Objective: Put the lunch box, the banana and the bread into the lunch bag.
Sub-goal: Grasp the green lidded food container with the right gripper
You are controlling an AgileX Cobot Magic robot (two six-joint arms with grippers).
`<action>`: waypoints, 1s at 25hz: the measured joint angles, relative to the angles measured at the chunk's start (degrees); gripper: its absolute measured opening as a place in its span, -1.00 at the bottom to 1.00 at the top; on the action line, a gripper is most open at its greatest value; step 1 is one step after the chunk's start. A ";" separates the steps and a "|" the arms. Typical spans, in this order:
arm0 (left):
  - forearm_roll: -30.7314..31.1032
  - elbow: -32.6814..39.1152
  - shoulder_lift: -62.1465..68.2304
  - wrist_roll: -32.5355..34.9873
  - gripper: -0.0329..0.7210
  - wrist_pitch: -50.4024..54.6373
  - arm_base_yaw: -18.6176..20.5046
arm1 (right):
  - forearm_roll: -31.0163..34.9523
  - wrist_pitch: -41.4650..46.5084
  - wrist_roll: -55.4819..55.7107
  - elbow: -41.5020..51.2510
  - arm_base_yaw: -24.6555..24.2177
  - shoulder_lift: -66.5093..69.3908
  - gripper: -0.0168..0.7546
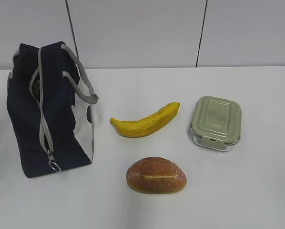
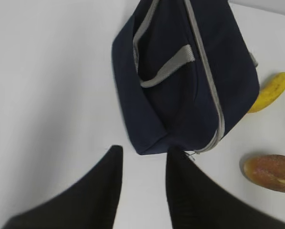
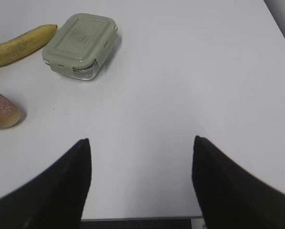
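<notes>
- Spreading across every view is a plain white table (image 1: 238,191), matte and bare apart from four things; behind it stands a pale wall (image 1: 133,28) of flat panels split by two dark vertical seams.
- At the left sits the lunch bag (image 1: 42,109), navy fabric with grey strap handles, a white side panel and a grey zipper running down to a metal ring pull at its near end; the zipper gapes a little near the top.
- Right of the bag, apart from it, lies the banana (image 1: 145,121), its dark tip pointing far and right.
- Near the front edge, just nearer than the banana, rests the bread (image 1: 156,175), slit upward, touching nothing.
- Well to the right is the lunch box (image 1: 216,123), its sage-green lid snapped on, clear glass showing below.
- Open white surface lies between all the items, with a broad free stretch on the near right and at the far side toward the wall.
- Above the table near the bag's zipper end hangs the left gripper (image 2: 142,164), jaws modestly apart and holding nothing.
- Over bare table, nearer than the box, hovers the right gripper (image 3: 141,157), jaws spread wide and empty.
- No writing or logo can be read on any item.
</notes>
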 joint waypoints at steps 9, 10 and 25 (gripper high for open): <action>-4.67 -13.39 23.56 0.18 0.06 -0.05 -1.59 | 0.00 0.00 0.00 0.00 0.00 0.00 0.32; -5.33 -15.14 25.72 0.18 0.11 0.29 -1.59 | 0.00 0.00 0.00 0.00 0.00 0.00 0.32; -9.10 -32.26 49.91 0.18 0.18 5.44 -2.44 | 0.00 0.00 0.00 0.00 0.00 0.00 0.32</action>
